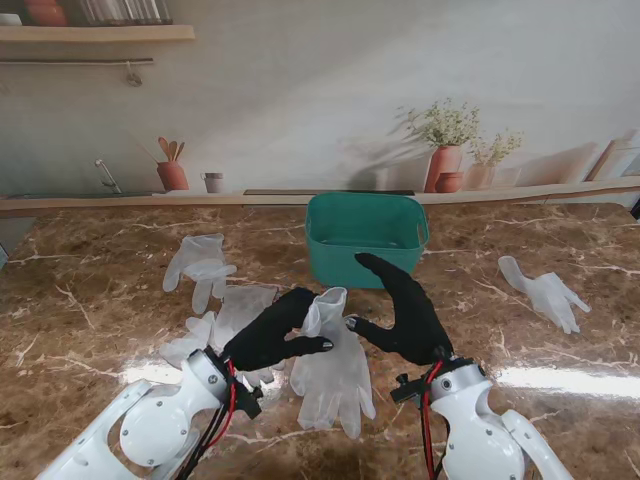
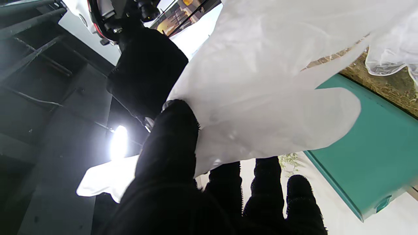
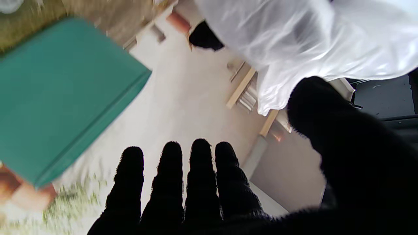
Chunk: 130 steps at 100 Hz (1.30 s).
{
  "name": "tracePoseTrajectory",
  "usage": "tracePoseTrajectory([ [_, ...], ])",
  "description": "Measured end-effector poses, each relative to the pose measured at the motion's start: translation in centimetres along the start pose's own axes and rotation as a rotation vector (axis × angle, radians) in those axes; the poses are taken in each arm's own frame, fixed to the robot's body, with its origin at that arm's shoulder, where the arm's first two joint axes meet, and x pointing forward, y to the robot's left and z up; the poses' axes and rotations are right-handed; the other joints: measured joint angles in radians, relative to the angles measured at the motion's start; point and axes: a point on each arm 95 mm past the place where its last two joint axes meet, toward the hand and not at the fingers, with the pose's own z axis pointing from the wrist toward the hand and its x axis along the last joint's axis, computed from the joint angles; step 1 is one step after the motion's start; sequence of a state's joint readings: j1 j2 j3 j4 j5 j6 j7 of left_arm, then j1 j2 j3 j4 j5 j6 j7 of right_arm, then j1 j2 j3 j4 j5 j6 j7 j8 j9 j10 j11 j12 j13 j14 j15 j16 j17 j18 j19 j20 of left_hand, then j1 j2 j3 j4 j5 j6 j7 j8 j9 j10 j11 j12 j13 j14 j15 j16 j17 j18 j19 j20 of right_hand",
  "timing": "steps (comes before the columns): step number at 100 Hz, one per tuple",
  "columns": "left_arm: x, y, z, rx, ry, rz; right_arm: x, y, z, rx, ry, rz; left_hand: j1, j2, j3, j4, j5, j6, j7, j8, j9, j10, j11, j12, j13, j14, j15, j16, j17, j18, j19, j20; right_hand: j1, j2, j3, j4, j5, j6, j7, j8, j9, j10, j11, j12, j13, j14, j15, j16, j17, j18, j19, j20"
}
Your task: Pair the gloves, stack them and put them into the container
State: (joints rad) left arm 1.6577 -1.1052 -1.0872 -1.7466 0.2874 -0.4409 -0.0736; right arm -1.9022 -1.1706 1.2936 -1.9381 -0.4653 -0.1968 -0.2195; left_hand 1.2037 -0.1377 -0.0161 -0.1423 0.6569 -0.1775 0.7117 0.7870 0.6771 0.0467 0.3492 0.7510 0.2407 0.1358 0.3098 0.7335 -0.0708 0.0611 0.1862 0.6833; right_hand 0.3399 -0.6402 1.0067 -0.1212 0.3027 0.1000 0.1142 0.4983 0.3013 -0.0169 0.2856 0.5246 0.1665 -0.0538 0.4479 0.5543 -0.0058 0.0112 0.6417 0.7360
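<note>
Left of centre on the table [image 1: 80,300], loose gloves [image 1: 200,262] lie flat. At centre, the left hand [image 1: 272,335] pinches a white glove [image 1: 330,370], the right hand [image 1: 405,315] spread beside it. Upper centre stands the unlabelled green container [image 1: 366,240]; a lone glove [image 1: 545,290] lies right.

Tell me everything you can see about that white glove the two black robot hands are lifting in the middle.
The glove is thin, translucent white, like disposable plastic or latex, and crinkled. Its cuff end is raised and bunched between the left robot hand and the right robot hand; the left wrist view shows the left thumb pressed on it. Its finger end hangs toward me and looks to rest on the brown marble table. It sits in front of the teal container, and its left edge overlaps other white gloves.
</note>
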Motion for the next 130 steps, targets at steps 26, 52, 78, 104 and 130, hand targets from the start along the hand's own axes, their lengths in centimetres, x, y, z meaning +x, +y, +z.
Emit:
tracePoseTrajectory([
  [26, 0.1, -0.1, -0.1, -0.086, 0.016, -0.001, -1.4, 0.1, 0.9, 0.210, 0.028, 0.142, -0.001, -0.003, 0.022, -0.004, 0.000, 0.000, -0.002, 0.010, 0.053, 0.000, -0.024, 0.092, 0.001, 0.000, 0.000, 0.000, 0.000, 0.000, -0.001, -0.014, -0.002, 0.030, -0.313, 0.030, 0.110, 0.028, 0.070, 0.033, -0.019, 0.010, -0.064, -0.034, -0.012, 0.000, -0.125, -0.048, -0.044, -0.011, -0.069, 0.061],
  [52, 0.1, -0.4, 0.0, -0.098, 0.012, 0.002, -1.4, -0.1, 1.3, 0.118, 0.064, 0.084, -0.001, -0.004, 0.022, -0.004, 0.000, 0.002, -0.002, 0.010, 0.053, 0.000, -0.026, 0.111, 0.001, 0.000, 0.006, 0.003, 0.001, 0.000, -0.001, -0.014, 0.166, -0.160, -0.163, -0.089, 0.612, -0.347, 0.739, 0.021, 0.340, -0.020, -0.019, -0.034, 0.104, 0.007, -0.034, -0.029, 0.020, -0.011, -0.061, 0.101],
  [78, 0.0, -0.5, 0.0, -0.092, -0.013, 0.004, -0.6, -0.7, 0.8, 0.026, 0.101, 0.153, 0.000, 0.000, 0.001, 0.011, 0.001, -0.001, -0.014, -0.069, 0.053, 0.000, -0.027, -0.035, 0.001, 0.000, 0.006, 0.001, 0.001, 0.000, -0.001, -0.014, 0.136, -0.124, 0.030, -0.143, 0.671, -0.391, 0.834, 0.002, 0.447, -0.039, 0.043, -0.006, 0.161, 0.002, 0.028, -0.022, 0.037, -0.010, -0.022, 0.111],
  [104, -0.5, -0.9, -0.2, 0.040, -0.068, -0.025, 0.0, -0.8, 0.4, -0.076, 0.132, 0.099, -0.340, -0.188, 0.282, 0.064, 0.019, 0.015, -0.034, -0.273, 0.033, 0.000, -0.005, -0.213, 0.058, 0.000, 0.008, -0.029, -0.012, 0.039, 0.025, 0.111, 0.116, -0.064, 0.030, -0.146, 0.685, -0.391, 0.834, 0.061, 0.495, -0.052, 0.095, 0.043, 0.172, -0.005, 0.065, 0.002, 0.062, -0.010, 0.015, 0.135],
  [130, -0.3, -0.9, -0.5, 0.126, -0.074, -0.083, 0.0, -1.1, 0.3, -0.099, 0.135, 0.077, -0.455, -0.309, 0.446, 0.028, 0.020, 0.018, -0.063, -0.305, 0.090, -0.005, 0.020, -0.225, 0.171, 0.017, 0.012, -0.024, -0.015, 0.087, 0.065, 0.226, 0.110, -0.050, 0.030, -0.146, 0.686, -0.391, 0.830, 0.126, 0.509, -0.055, 0.120, 0.089, 0.194, -0.006, 0.086, 0.003, 0.074, -0.010, 0.039, 0.135],
])
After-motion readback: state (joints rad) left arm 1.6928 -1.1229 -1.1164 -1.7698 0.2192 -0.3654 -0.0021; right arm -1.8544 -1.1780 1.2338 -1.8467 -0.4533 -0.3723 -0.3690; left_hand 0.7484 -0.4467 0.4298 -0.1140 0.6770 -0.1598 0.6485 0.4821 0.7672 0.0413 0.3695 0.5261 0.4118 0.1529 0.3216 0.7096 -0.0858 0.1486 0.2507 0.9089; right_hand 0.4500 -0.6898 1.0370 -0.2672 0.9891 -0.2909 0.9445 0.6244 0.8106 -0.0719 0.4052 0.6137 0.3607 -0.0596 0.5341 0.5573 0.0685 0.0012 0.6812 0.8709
